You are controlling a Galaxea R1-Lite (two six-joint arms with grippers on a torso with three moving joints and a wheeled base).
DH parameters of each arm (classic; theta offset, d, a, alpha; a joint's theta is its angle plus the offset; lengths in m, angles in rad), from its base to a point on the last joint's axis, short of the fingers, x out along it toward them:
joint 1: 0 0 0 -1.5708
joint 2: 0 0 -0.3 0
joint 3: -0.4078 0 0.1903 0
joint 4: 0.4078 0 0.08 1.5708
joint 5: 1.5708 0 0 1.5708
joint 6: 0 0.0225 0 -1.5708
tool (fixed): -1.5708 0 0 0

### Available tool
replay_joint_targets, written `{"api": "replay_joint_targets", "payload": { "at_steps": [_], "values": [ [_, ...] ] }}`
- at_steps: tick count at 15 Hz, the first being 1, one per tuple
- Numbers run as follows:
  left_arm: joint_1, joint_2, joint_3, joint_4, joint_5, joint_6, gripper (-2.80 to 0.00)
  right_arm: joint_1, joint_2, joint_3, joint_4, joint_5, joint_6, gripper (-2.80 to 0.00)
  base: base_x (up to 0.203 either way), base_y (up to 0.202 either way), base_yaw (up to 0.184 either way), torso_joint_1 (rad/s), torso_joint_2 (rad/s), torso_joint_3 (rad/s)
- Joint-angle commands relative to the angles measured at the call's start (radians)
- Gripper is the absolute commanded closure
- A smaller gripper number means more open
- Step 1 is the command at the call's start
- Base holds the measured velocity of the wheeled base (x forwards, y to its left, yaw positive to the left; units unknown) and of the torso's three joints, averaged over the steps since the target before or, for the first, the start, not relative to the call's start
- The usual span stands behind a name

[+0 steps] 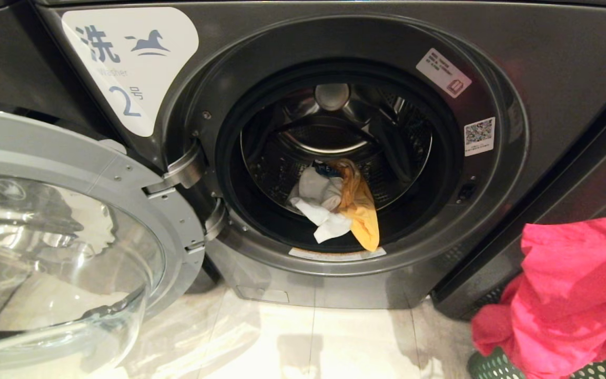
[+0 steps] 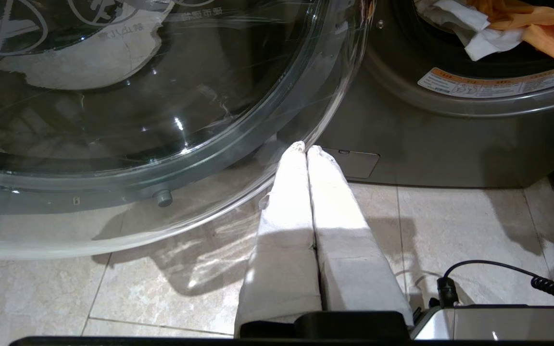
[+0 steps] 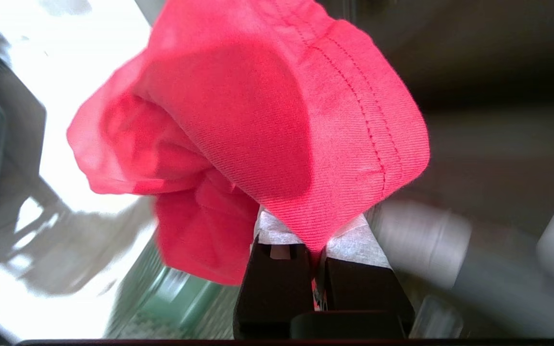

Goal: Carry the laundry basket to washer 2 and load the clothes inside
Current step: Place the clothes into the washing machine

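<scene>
Washer 2 (image 1: 303,158) stands open, its door (image 1: 66,231) swung left; white and yellow clothes (image 1: 334,205) lie in the drum. The right hand (image 3: 316,250) is clamped on a pink garment (image 1: 576,295) above the laundry basket (image 1: 497,366) at lower right. The left hand (image 2: 306,150), fully closed and empty, sits well above the floor (image 2: 450,230).

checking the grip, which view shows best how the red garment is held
The right wrist view: the right pincer is shut on a fold of the red garment. The head view shows only the garment bunched above the laundry basket; the left wrist view misses it.
</scene>
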Motion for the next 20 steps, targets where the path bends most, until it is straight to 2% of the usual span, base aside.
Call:
{"api": "replay_joint_targets", "payload": {
  "at_steps": [1,3,4,6,8,10,13,16,18,20],
  "values": [
    [0.0,-0.002,0.0,0.0,0.0,0.0,0.0,0.225,-0.005,-0.067,0.001,-0.008,-0.013,0.0,0.0,0.0,0.0,0.0,0.0,0.0],
    [0.0,0.0,0.0,0.0,0.0,-0.001,0.0,0.451,0.07,-0.19,0.001,-0.027,-0.023,0.0,0.0,0.0,0.0,0.0,0.0,0.0],
    [0.0,-0.001,0.0,0.0,0.0,0.0,0.0,0.531,0.127,-0.252,-0.004,-0.034,-0.025,0.0,0.0,0.0,0.0,0.0,0.0,0.0],
    [0.0,-0.001,0.0,0.0,0.0,0.0,0.0,0.621,0.236,-0.315,-0.087,-0.043,-0.026,0.0,0.0,0.0,0.0,0.0,0.0,0.0],
    [0.0,-0.002,0.0,0.0,0.0,0.0,0.0,0.638,0.314,-0.297,-0.288,-0.043,-0.027,0.0,0.0,0.0,0.0,0.0,0.0,0.0],
    [0.0,-0.001,0.0,0.0,0.0,0.0,0.0,0.646,0.359,-0.188,-0.546,-0.037,-0.03,0.0,0.0,0.0,0.0,0.0,0.0,0.0],
    [0.0,0.0,0.0,0.0,0.0,-0.001,0.0,0.649,0.45,0.035,-1.07,-0.035,-0.037,0.0,0.0,0.0,0.0,0.0,0.0,0.0],
    [0.0,-0.001,0.0,0.0,0.0,0.0,0.0,0.649,0.641,0.154,-1.555,-0.034,-0.043,0.0,0.0,0.0,0.0,0.0,0.0,0.0],
    [0.0,0.0,0.0,0.0,0.0,-0.001,0.0,0.649,0.752,0.181,-1.735,-0.032,-0.043,0.0,0.0,0.0,0.0,0.0,0.0,0.0],
    [0.0,-0.001,0.0,0.0,0.0,0.0,0.0,0.648,0.839,0.164,-1.835,-0.02,-0.039,0.0,0.0,0.0,0.0,0.0,0.0,0.0]
  ]
}}
